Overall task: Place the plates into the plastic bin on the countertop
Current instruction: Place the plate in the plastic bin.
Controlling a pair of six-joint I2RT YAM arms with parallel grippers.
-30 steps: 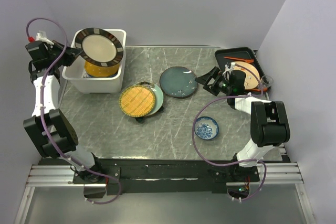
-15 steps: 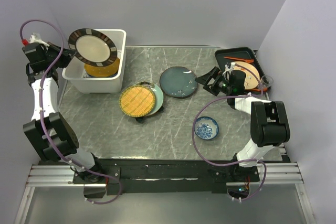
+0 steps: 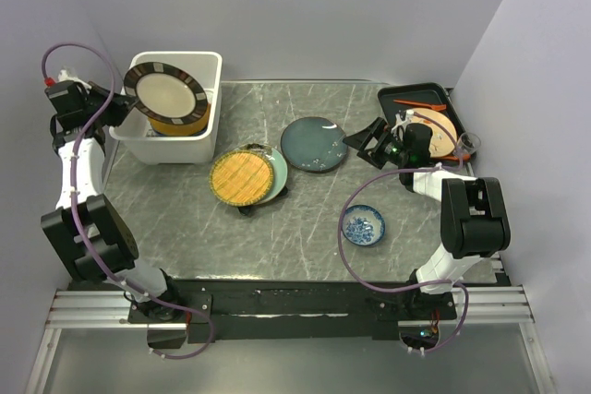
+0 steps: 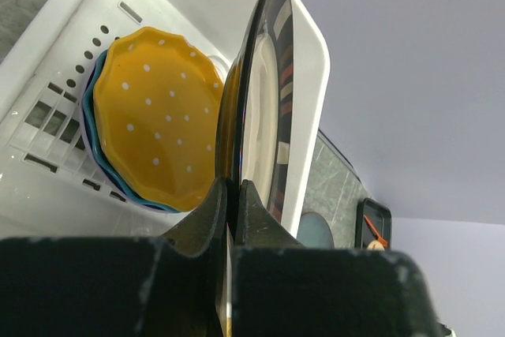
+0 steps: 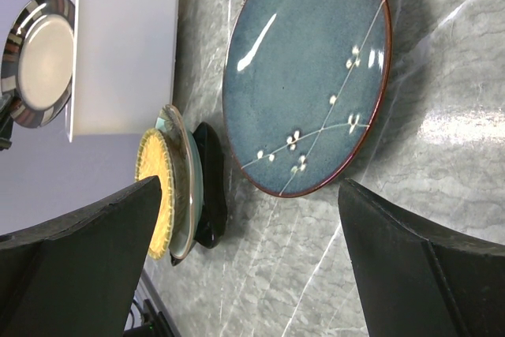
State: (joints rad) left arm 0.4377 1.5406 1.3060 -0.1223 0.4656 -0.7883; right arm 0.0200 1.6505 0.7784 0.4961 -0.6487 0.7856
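My left gripper [image 3: 120,106] [image 4: 233,189] is shut on the near rim of a plate with a dark brown striped border and cream centre [image 3: 166,96] [image 4: 264,100]. It holds that plate tilted above the white plastic bin [image 3: 175,149] [image 4: 314,53]. Inside the bin lies an orange dotted plate [image 3: 173,123] [image 4: 158,124] on a teal one [image 4: 89,128]. On the grey countertop [image 3: 305,228] lie a grey-blue plate [image 3: 314,143] [image 5: 308,76] and a yellow woven plate [image 3: 242,176] [image 5: 154,191], stacked on a pale green one [image 3: 276,178] [image 5: 190,187]. My right gripper [image 3: 367,138] [image 5: 251,187] stands open just right of the grey-blue plate, holding nothing.
A small blue-and-white dish [image 3: 363,225] sits near the right arm. At the back right, a black tray [image 3: 416,97] and a tan plate with orange marks [image 3: 440,132] lie behind the right wrist. A dark plate [image 5: 211,187] lies under the stack. Walls close in on three sides.
The left arm has drawn the brown-rimmed plate a little left and lowered it towards the bin, tilting it more. The right arm has not moved.
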